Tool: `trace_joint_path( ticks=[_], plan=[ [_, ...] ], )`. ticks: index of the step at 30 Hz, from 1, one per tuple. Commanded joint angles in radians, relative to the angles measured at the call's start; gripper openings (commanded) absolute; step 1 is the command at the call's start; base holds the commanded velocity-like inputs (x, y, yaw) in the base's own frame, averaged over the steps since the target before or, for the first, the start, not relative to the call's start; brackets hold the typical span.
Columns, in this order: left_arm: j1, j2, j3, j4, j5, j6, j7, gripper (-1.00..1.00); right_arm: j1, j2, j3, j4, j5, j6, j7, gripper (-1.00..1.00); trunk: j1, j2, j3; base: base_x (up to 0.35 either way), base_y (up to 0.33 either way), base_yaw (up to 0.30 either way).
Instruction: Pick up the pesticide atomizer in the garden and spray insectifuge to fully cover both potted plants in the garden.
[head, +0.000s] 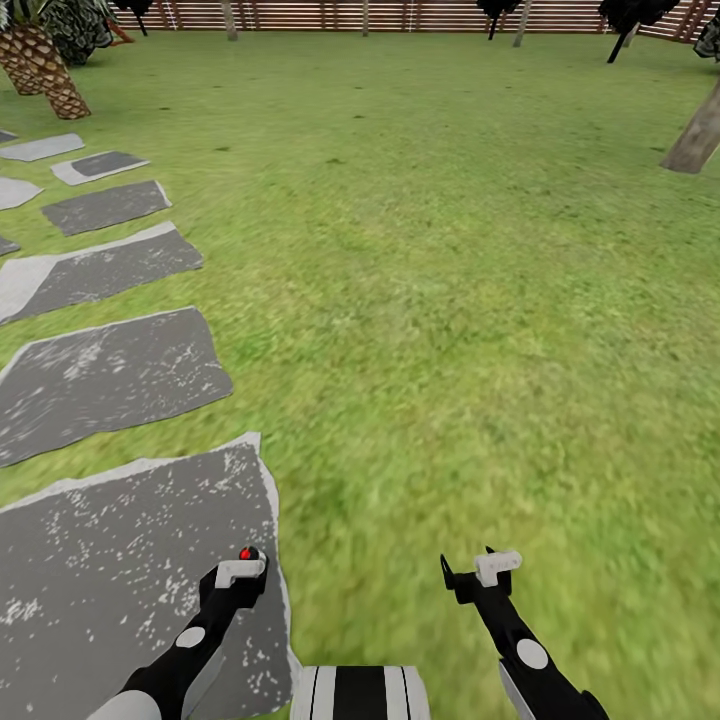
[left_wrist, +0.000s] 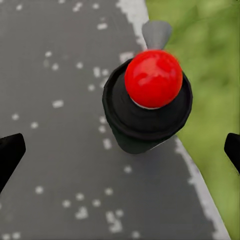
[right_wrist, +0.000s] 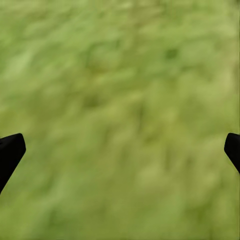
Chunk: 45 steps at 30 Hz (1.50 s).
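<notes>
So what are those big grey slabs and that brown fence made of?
The grey slabs look like rough, matte stone: uneven edges, pale speckles and pale worn rims. The fence looks like brown wood, built of thin horizontal slats, though it is far off, so that is a guess.

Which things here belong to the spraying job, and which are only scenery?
Job:
- garden lawn
- left gripper, open
- right gripper, open
- red-knobbed dark object below the left gripper, possibly the atomizer; I cannot tell

Scenery:
- stepping stones
- fence
- palm trunk
</notes>
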Motion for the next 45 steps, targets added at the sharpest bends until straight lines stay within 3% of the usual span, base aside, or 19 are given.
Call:
trace_joint_path(
  ticks=[1,22,25,35,45],
  plan=[
    [0.000,0.000,-0.001,0.001,-0.001,-0.003,0.002,1.00,0.000,-0.001,0.002,0.001,0.002,-0.003,0.000,1.00,0.000,0.000,-0.001,0.014,0.000,0.000],
    [0.001,0.000,-0.001,-0.001,-0.001,-0.004,0.002,1.00,0.000,0.000,0.003,0.000,0.001,-0.004,0.000,1.00,0.000,0.000,-0.001,0.022,-0.012,0.000],
    [0.001,0.000,-0.001,-0.001,0.000,-0.005,0.002,1.00,0.000,0.000,0.003,0.001,0.001,-0.004,0.000,1.00,0.001,-0.001,-0.012,0.000,0.000,0.000],
    [0.001,-0.001,-0.001,-0.001,-0.001,-0.005,0.002,1.00,0.000,0.000,0.003,0.001,0.002,-0.004,0.000,1.00,0.001,-0.001,-0.012,0.000,0.000,0.000],
    [0.001,-0.001,-0.001,0.002,-0.001,-0.032,0.002,1.00,0.000,0.000,0.003,0.001,0.001,-0.004,0.000,1.00,0.001,-0.001,-0.012,0.075,0.000,0.000]
  ],
)
